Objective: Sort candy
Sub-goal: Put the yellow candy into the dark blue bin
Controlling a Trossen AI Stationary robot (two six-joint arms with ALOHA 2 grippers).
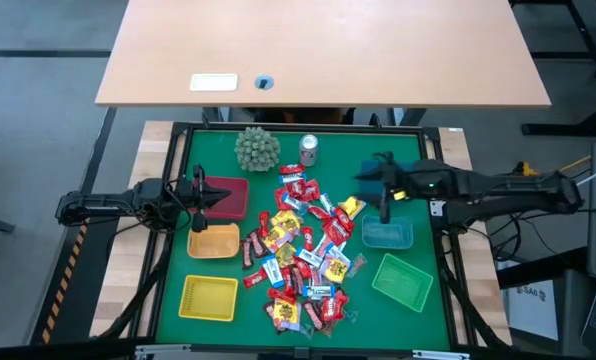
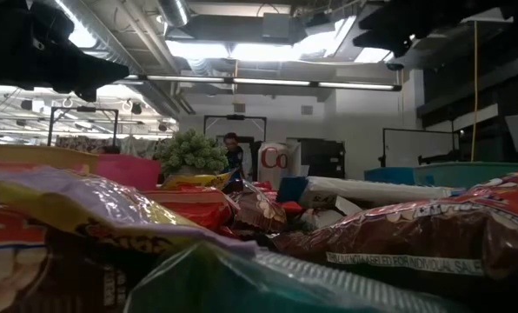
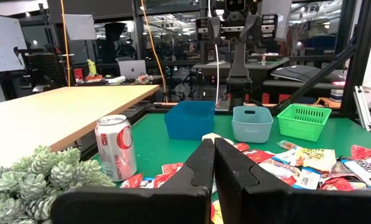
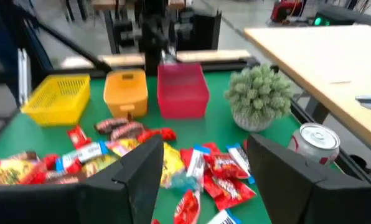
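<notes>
The candy (image 1: 303, 250) is a long heap of small shiny wrapped sweets, red, yellow, blue-white and brown, lying on the middle of the green mat. It also shows in the left wrist view (image 3: 310, 168), the right wrist view (image 4: 111, 152) and close up in the low view (image 2: 198, 204). My left gripper (image 1: 200, 200) (image 3: 214, 163) is shut on nothing and hovers over the red basket (image 1: 228, 197), left of the heap. My right gripper (image 1: 376, 188) (image 4: 204, 162) is part open and hovers at the heap's right side, by the blue basket (image 1: 373, 172).
Left of the heap stand an orange basket (image 1: 213, 241) and a yellow basket (image 1: 208, 297). On the right are a pale blue basket (image 1: 388, 235) and a green basket (image 1: 403, 282). A spiky green ball (image 1: 257, 148) and a silver can (image 1: 309, 150) stand at the mat's far edge.
</notes>
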